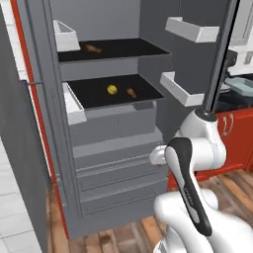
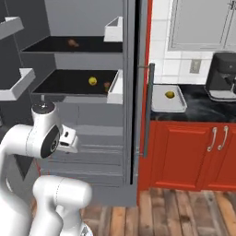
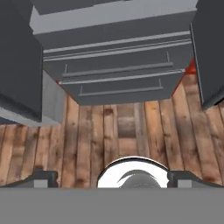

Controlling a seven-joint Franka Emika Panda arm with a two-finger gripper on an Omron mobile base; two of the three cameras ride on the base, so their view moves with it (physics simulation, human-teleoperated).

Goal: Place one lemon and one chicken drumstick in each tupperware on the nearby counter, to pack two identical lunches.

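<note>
A: What is worrying you here?

B: The tool is hanging low, pointing at the fridge drawers and the wooden floor, fingers spread and gripping nothing. If it reaches up, the arm may clip the door bins.

A: And the food?

B: A lemon is sitting beside a drumstick on the lower shelf; another drumstick is lying above. One tray on the surface is holding a lemon already. They are small and round, likely rolling.

Lemon, drumstick on shelf
</note>
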